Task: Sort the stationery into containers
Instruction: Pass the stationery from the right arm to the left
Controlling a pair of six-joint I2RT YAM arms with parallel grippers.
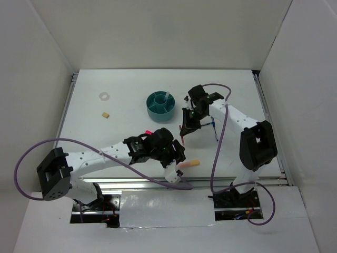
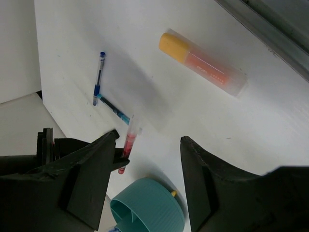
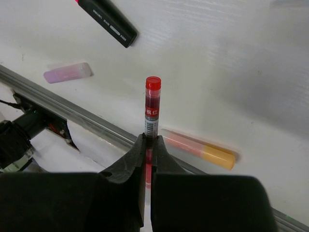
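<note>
Although the overhead camera takes in the whole table (image 1: 126, 79), the left gripper (image 1: 176, 156) shows only as a dark mass near the front edge, and its jaws cannot be read from there. The right gripper (image 1: 185, 126) hangs just right of the teal organizer (image 1: 160, 103), the red pen (image 1: 182, 138) a thin sliver beneath it. The organizer's centre well and outer compartments show, and a pale stick stands in one of them. A clear ring (image 1: 104, 96) and a tan eraser (image 1: 106, 114) lie well to its left, an orange stick (image 1: 190, 164) lies just beside the left gripper, and blue pens (image 1: 213, 126) lie right of the right gripper. From the left wrist, the fingers (image 2: 87, 174) stand wide apart with nothing between them. The organizer (image 2: 149, 203) is cut off by the bottom edge, a small yellow tip (image 2: 173, 193) at its rim. The orange stick (image 2: 203, 63) lies beyond, the two blue pens (image 2: 99, 77) meet end to end, and the red pen (image 2: 129, 142) is partly hidden behind one finger. From the right wrist, the fingers (image 3: 130, 169) press together on the red pen (image 3: 153, 108), its red cap pointing away. A black highlighter (image 3: 108, 21) is cut off at the top edge, a lilac stick (image 3: 67, 72) lies near the table's front rail (image 3: 87, 118), and the orange stick (image 3: 203, 150) lies blurred to the right.
</note>
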